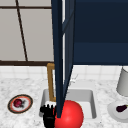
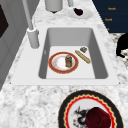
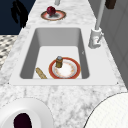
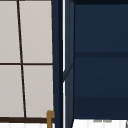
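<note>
A navy wall cabinet [image 1: 100, 32] takes up the upper right of the front view. Its open door [image 1: 58, 50] swings out toward the near side, with its lower corner hanging over the sink [image 2: 72, 33]. A pale window [image 1: 25, 32] lies to the left of it. The sink is set in a marbled counter [image 2: 30, 100], with a faucet [image 2: 32, 37] at its far edge.

A red ball [image 1: 72, 115] sits at the near edge of the sink, just right of the door's lower corner. A grey canister [image 1: 123, 82] stands on the counter at far right. Near it is a white plate [image 1: 115, 112] with a dark purple piece [image 1: 121, 108] on it. On the left counter a patterned plate [image 1: 27, 102] carries a dark red fruit [image 1: 18, 103].

Inside the sink lies a red-rimmed plate [image 2: 53, 67] with a small jar [image 2: 68, 60] standing on it, a bread stick [image 2: 83, 57] just beside it and a small brown bit [image 2: 83, 49] near the stick.

The left hand [image 1: 48, 117] hovers at the sink's near left corner, close against the door's lower corner and the ball. I cannot tell if it touches either. Its fingers [image 1: 47, 109] point up, straight and slightly spread, holding nothing.
</note>
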Tool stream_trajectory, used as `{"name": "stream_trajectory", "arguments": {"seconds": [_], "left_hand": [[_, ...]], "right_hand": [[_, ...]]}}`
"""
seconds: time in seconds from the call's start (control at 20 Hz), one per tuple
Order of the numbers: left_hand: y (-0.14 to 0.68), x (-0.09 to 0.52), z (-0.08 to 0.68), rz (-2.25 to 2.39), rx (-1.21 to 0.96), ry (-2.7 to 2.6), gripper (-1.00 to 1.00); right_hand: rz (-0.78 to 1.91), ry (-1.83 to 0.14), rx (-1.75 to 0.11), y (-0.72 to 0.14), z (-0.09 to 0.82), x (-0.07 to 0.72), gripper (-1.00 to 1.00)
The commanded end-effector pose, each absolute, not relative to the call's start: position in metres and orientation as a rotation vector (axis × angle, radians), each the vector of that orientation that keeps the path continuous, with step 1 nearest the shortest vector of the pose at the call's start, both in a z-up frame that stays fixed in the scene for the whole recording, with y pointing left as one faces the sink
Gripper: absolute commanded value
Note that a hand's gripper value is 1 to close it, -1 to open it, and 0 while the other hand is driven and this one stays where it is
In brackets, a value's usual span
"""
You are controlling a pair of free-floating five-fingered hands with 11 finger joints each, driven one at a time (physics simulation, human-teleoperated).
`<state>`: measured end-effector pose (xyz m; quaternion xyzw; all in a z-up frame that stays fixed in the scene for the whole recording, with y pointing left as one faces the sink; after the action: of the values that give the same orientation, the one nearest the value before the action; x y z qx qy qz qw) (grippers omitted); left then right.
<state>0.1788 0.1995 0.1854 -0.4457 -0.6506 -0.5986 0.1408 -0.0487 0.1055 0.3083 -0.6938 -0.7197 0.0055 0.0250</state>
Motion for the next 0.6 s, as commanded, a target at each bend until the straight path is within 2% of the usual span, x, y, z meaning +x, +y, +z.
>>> {"name": "stream_trajectory", "arguments": {"seconds": [0.0, 0.55], "left_hand": [[0.2, 0.179, 0.185, -1.729, -1.287, -1.879, 0.0], [0.2, 0.179, 0.185, -1.729, -1.287, -1.879, 0.0]], "right_hand": [[0.12, -2.146, -2.072, 0.106, 0.304, -0.039, -1.0], [0.339, -2.196, -1.791, 0.093, 0.278, -0.008, -1.0]]}}
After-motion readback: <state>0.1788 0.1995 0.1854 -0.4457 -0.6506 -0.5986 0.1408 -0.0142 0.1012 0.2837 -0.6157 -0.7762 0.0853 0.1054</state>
